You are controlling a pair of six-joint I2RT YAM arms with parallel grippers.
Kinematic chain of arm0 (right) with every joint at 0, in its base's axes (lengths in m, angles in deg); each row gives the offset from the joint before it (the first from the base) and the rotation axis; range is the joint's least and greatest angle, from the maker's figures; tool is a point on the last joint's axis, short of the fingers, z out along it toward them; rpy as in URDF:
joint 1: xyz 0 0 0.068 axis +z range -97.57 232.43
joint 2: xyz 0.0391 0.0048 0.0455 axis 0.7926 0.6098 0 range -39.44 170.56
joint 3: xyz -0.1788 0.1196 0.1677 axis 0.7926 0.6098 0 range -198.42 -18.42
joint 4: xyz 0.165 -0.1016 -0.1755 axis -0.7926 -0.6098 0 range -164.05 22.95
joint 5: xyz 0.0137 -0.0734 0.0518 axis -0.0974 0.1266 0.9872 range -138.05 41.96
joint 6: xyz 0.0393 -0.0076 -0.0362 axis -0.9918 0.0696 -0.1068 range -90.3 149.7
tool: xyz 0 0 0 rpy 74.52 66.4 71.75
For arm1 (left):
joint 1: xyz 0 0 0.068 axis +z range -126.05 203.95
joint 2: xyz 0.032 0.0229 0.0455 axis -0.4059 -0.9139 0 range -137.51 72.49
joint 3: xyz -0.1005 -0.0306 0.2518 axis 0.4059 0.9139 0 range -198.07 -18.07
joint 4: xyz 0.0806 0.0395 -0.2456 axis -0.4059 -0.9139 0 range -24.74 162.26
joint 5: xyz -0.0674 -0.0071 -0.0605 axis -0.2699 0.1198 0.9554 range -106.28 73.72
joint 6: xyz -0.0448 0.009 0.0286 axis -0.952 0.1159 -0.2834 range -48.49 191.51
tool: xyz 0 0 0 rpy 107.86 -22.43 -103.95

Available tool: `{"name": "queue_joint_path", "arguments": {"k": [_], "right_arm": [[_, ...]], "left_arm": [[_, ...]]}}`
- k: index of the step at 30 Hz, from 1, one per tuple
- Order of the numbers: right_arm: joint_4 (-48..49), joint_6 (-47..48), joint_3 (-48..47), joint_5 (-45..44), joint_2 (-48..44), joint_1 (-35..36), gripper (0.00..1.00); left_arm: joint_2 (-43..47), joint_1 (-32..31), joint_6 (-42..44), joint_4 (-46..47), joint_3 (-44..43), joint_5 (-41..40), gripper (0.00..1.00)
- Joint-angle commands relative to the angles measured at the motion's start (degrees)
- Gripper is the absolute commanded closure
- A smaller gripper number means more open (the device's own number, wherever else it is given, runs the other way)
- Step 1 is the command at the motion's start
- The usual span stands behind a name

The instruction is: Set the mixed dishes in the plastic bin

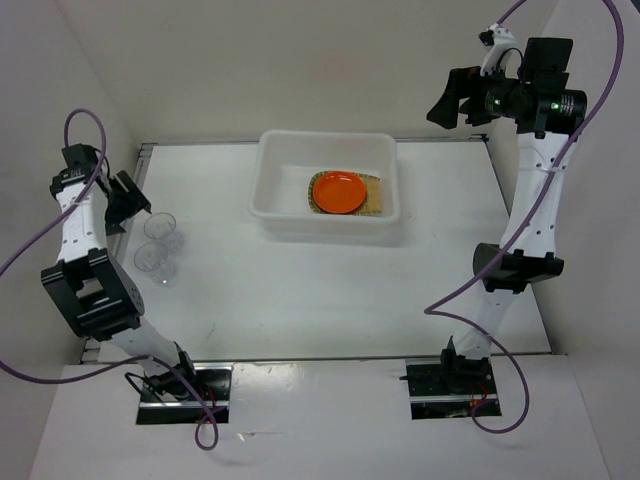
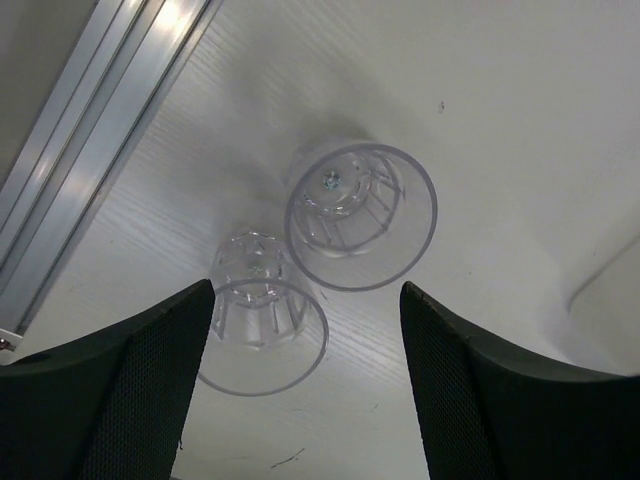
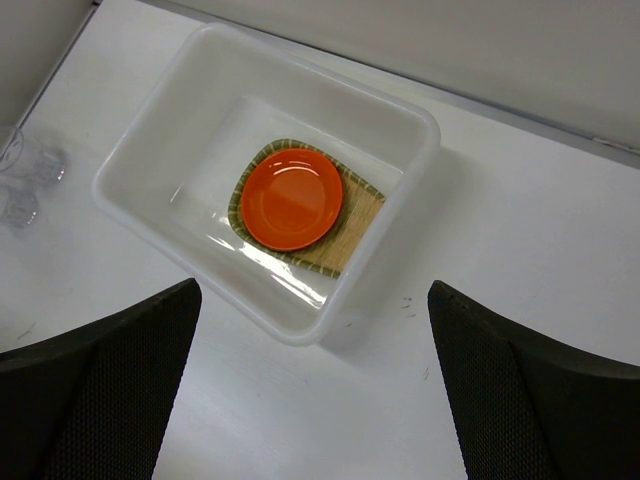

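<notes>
White table (image 1: 300, 300), left end effector (image 2: 306, 290) spread over clear cups (image 2: 360, 215); right end effector (image 3: 312, 290) spread, empty, raised right of bin (image 3: 330, 80)

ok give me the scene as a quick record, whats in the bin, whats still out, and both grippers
bin: white tub, far middle of the table
in bin: orange plate lying on the woven tray
still out: two clear cups, upright, close together, left of the bin
left gripper: open, above the cups, holding nothing
right gripper: open, empty, raised, beyond the bin's right end
</notes>
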Motion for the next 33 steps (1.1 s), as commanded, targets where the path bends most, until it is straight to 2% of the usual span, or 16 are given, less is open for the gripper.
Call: {"name": "queue_joint_path", "arguments": {"k": [1,8,11,13,19,26,29,32,33], "right_arm": [[-0.3,-0.4,-1.6,1.1,-0.7,-0.2,0.01],[-0.3,-0.4,-0.4,0.6,-2.0,-0.2,0.01],[-0.3,-0.4,0.1,0.0,-2.5,-0.2,0.01],[-0.3,-0.4,0.1,0.0,-3.0,-0.2,0.01],[-0.3,-0.4,-0.4,-0.5,-3.0,-0.2,0.01],[-0.3,-0.4,0.6,-0.5,-4.1,-0.2,0.01],[-0.3,-0.4,0.6,-0.5,-4.1,-0.2,0.01],[-0.3,-0.4,0.6,-0.5,-4.6,-0.2,0.01],[-0.3,-0.4,0.6,-0.5,-4.6,-0.2,0.01]], "left_arm": [[-1.5,1.5,3.1,2.5,1.2,-0.3,0.18],[-6.0,1.5,3.6,5.5,3.9,1.2,0.21],[-6.1,1.5,3.6,7.9,6.8,1.2,0.22],[-6.1,1.5,3.6,8.5,7.5,1.9,0.28],[-7.3,1.5,3.6,9.1,8.1,3.2,0.29],[-9.0,1.5,3.6,11.6,9.4,1.7,0.42],[-9.6,1.5,3.0,11.6,9.4,0.3,0.42],[-9.6,1.5,3.0,12.1,8.8,-0.2,0.51],[-10.1,1.5,3.0,12.1,8.2,-1.0,0.57]]}}
